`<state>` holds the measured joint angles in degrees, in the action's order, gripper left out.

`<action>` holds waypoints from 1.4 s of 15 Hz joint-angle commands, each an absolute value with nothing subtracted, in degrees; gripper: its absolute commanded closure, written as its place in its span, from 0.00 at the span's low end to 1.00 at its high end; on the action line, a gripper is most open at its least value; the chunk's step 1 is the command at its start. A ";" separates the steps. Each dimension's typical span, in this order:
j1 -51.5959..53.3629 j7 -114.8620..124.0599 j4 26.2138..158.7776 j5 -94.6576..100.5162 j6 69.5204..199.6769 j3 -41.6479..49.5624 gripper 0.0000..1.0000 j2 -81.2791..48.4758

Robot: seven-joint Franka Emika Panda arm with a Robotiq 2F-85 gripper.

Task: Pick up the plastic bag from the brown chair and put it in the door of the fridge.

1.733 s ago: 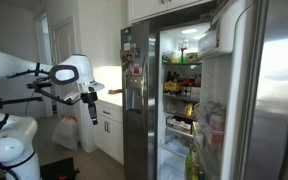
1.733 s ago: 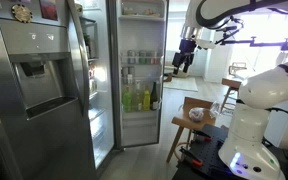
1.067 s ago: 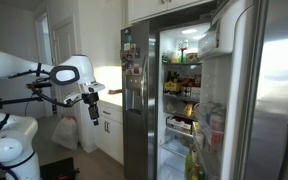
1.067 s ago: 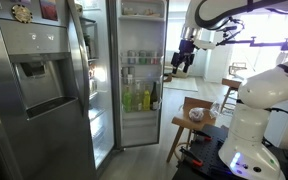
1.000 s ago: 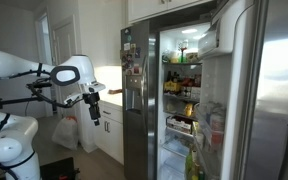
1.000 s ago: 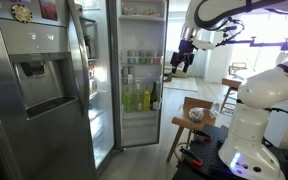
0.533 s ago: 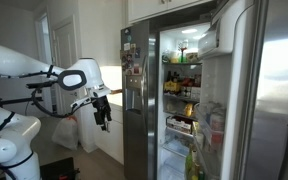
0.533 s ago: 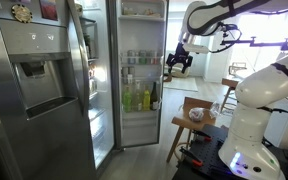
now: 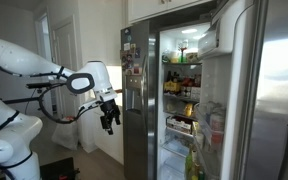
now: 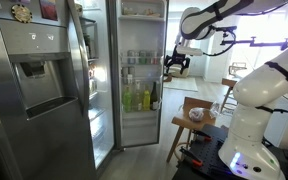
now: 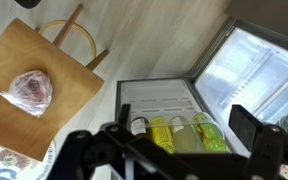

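On the left of the wrist view, the brown chair [image 11: 44, 50] is seen from above, its flat wooden seat matt and its foot ring curved. The plastic bag [image 11: 31, 90] is found on that seat, a small crinkled, translucent bundle with reddish and pale contents showing through. Farther right, the door of the fridge [image 11: 154, 95] is shown, with yellow-green bottles [image 11: 174, 133] stood side by side in a bin, smooth and glossy. Along the lower edge the tool [image 11: 169, 160] is seen spread wide, dark and hard-edged, with nothing held between its fingers [image 11: 256, 135]. In an exterior view it is hung in the air well above the chair, near the door, beside the fridge [image 9: 179, 90] with its brushed steel skin and lit white interior. The step in hand is judged to be the reach: the pick is not yet begun. A descent over the seat is called for next, with the jaws centred about the bag and closed gently, since thin film is likely to give and slip
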<state>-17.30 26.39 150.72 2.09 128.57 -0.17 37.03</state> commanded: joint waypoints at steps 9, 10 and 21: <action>-24.62 35.02 142.23 9.36 134.23 1.14 0.00 23.00; -25.17 35.78 141.64 10.35 134.66 1.70 0.00 21.68; -28.22 48.83 137.76 24.18 144.76 11.62 0.00 6.67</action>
<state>-28.37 45.52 139.46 21.69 143.29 9.59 10.07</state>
